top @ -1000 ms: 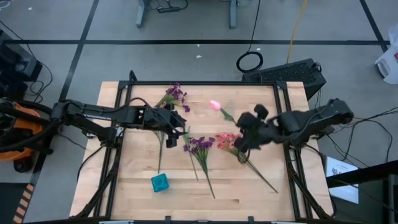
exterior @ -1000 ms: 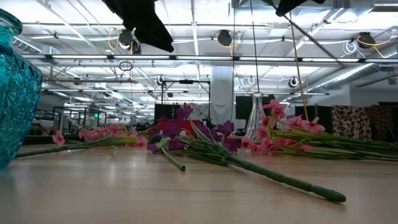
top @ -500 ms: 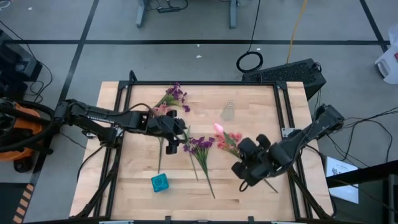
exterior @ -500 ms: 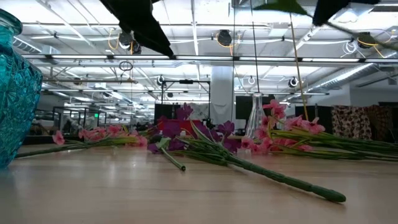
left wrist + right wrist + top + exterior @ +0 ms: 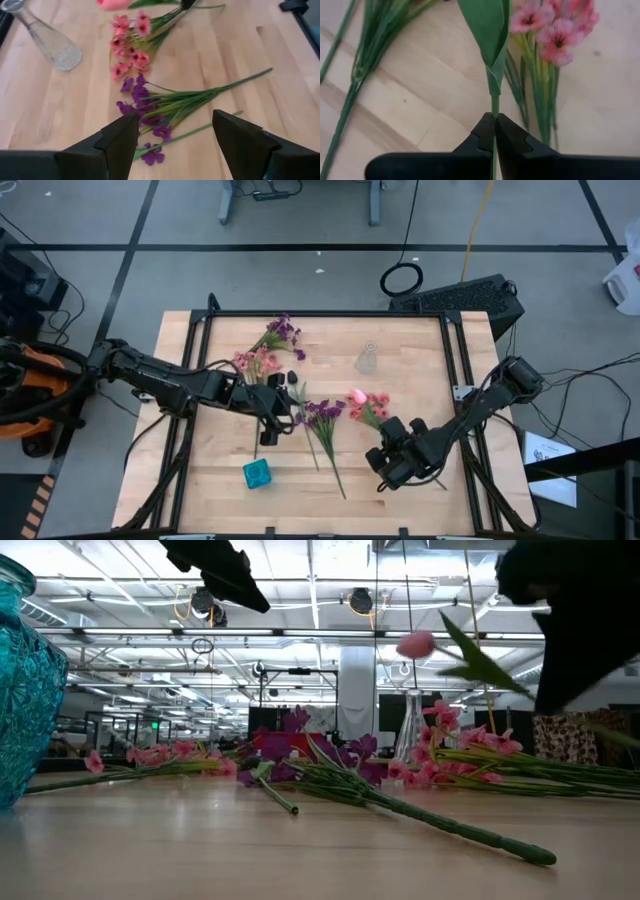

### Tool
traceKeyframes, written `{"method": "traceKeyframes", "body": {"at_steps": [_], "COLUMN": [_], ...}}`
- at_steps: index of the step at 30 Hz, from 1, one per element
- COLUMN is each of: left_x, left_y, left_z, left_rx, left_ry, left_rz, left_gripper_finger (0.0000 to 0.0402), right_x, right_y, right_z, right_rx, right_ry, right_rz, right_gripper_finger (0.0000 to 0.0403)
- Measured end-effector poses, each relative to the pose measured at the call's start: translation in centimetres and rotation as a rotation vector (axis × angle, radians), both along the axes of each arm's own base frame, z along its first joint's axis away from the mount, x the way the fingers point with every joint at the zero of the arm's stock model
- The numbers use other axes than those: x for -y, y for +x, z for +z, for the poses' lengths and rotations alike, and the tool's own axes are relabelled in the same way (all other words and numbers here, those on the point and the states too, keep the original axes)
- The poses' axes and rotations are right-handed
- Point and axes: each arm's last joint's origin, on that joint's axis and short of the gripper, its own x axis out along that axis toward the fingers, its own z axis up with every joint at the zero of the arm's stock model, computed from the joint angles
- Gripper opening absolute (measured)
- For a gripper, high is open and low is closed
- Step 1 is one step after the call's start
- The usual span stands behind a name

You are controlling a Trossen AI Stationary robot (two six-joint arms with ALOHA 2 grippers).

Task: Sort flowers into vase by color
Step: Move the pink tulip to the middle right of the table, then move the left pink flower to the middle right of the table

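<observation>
My right gripper point(image 5: 383, 450) is shut on a single pink bud point(image 5: 357, 395) with a long green stem, held above the table's near right part; the low view shows the bud point(image 5: 415, 643) high in the air. My left gripper point(image 5: 175, 142) is open and hovers over a purple spray point(image 5: 150, 107) lying flat at mid-table. A pink spray point(image 5: 376, 408) lies beside the bud. Another pink spray point(image 5: 255, 362) and a purple one point(image 5: 283, 330) lie toward the far left. A clear glass vase point(image 5: 366, 358) and a teal vase point(image 5: 257, 473) stand on the table. My right gripper pinches the bud's thin green stem point(image 5: 494, 107) between its two fingers, just below the folded leaf point(image 5: 490, 30). The stem runs straight out from between the fingertips, in line with them. The flower is lifted clear of the table and tilted, bud end uppermost.
The teal vase point(image 5: 20, 680) stands near the table's near edge, left of centre. The clear vase point(image 5: 47, 40) stands toward the far edge. Bare wood point(image 5: 400, 505) shows along the near right edge and at the far right corner.
My right gripper has swung from beside the clear vase toward the table's near edge, carrying the pink bud with it from the far side to above the pink spray. My left gripper has shifted slightly toward the near edge, uncovering the pink spray on the far left.
</observation>
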Motion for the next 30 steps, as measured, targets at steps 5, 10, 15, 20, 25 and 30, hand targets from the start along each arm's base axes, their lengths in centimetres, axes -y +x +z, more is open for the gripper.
{"method": "traceKeyframes", "body": {"at_steps": [5,10,15,20,25,30], "left_x": [0.3,0.3,0.3,-1.2,-3.5,-5.9], "left_y": [-0.1,-0.1,-0.4,-1.0,-1.2,-1.6], "left_z": [0.0,0.0,-0.3,-1.0,-1.4,-2.2], "left_rx": [-0.001,-0.002,-0.043,-0.143,-0.198,-0.240], "left_ry": [0.000,0.001,0.035,0.117,0.121,0.065], "left_rz": [-0.014,-0.014,-0.033,0.101,0.271,0.434], "left_gripper_finger": [0.0257,0.0257,0.0257,0.0257,0.0257,0.0257], "right_x": [0.5,1.0,0.9,0.5,0.3,0.0], "right_y": [-0.6,-1.3,-1.2,-1.0,-0.8,0.2], "right_z": [-2.1,-2.9,-2.4,0.7,4.9,7.5], "right_rx": [0.043,0.028,-0.006,-0.074,-0.020,0.081], "right_ry": [0.008,0.007,0.015,-0.058,-0.262,-0.467], "right_rz": [-0.081,-0.145,-0.130,-0.104,-0.043,0.123], "right_gripper_finger": [0.0003,0.0034,0.0078,0.0115,0.0136,0.0143]}}
